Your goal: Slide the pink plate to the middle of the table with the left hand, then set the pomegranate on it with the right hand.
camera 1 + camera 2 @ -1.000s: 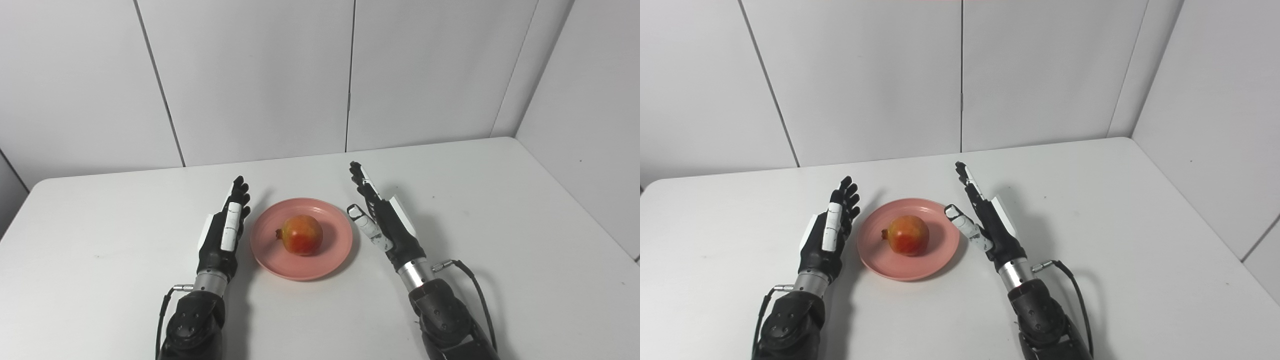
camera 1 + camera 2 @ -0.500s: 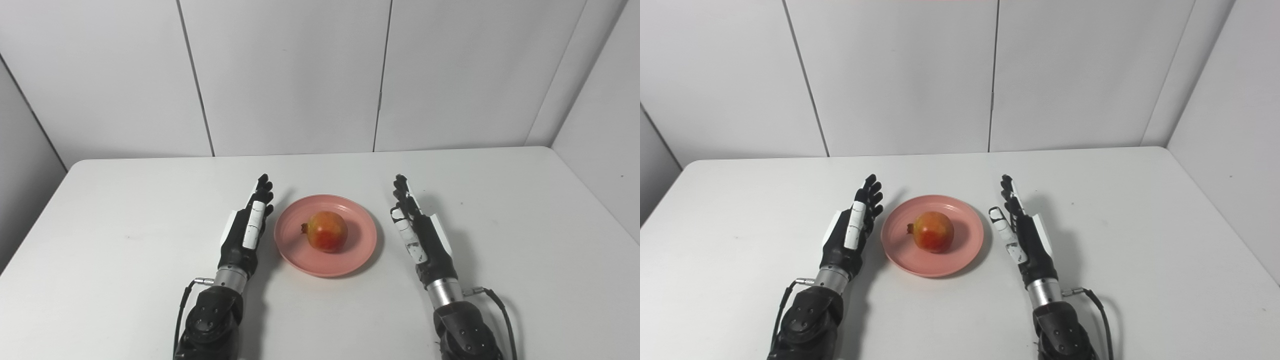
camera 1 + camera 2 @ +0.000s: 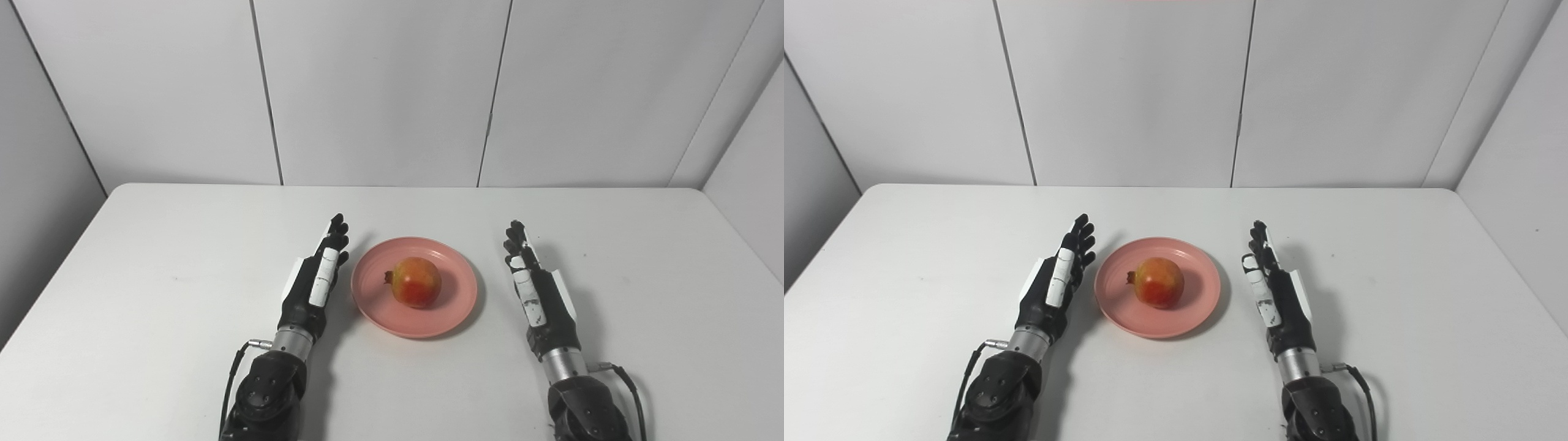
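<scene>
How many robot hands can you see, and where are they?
2. The left hand is beside the left edge of the pink plate, fingers straight. The right hand is off to the plate's right, apart from it. Both are empty; the pomegranate sits on the plate. Nothing looks hidden.

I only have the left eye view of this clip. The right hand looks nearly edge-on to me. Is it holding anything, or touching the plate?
Observer: No. In the right eye view the right hand is open and holds nothing, and its thumb shows a little clearer of the fingers. Bare table lies between it and the pink plate, where the pomegranate sits.
Operator: My view cuts off the table's right side early. What is out there?
Observer: The right eye view shows a longer stretch of the table's right edge, which runs along the wall.
</scene>
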{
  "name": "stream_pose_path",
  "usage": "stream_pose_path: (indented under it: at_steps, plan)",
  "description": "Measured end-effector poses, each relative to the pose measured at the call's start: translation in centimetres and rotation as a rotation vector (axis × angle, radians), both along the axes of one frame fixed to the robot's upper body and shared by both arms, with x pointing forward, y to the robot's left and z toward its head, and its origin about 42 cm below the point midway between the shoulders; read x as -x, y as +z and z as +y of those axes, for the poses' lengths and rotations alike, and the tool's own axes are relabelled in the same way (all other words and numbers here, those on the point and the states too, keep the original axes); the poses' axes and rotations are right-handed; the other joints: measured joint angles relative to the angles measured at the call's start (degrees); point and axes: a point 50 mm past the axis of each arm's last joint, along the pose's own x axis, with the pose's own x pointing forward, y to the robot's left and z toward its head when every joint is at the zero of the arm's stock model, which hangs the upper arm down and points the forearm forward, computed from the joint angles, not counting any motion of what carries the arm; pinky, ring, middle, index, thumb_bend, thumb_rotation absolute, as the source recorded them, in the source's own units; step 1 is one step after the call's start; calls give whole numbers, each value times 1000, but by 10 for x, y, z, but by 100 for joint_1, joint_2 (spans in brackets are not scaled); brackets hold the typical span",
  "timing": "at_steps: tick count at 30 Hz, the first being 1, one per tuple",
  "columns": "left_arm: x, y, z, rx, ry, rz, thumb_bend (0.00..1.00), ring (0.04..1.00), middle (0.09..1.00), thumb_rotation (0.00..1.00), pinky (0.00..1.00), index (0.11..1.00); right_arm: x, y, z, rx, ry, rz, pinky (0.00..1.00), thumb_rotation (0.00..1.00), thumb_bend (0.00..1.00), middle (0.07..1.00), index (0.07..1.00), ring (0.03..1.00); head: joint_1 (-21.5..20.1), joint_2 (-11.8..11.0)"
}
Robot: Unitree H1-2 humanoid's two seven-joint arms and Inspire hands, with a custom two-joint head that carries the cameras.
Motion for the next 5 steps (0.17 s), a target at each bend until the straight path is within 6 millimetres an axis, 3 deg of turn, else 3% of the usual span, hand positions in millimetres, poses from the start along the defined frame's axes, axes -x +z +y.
stream_pose_path:
  at_steps: [5]
  plan:
    - [3,-1,5,-27,15,9,794,985,1000,1000,950,999,3,0,-1,-12,0,7,1000,965,751,1000,1000,1000,-62,17]
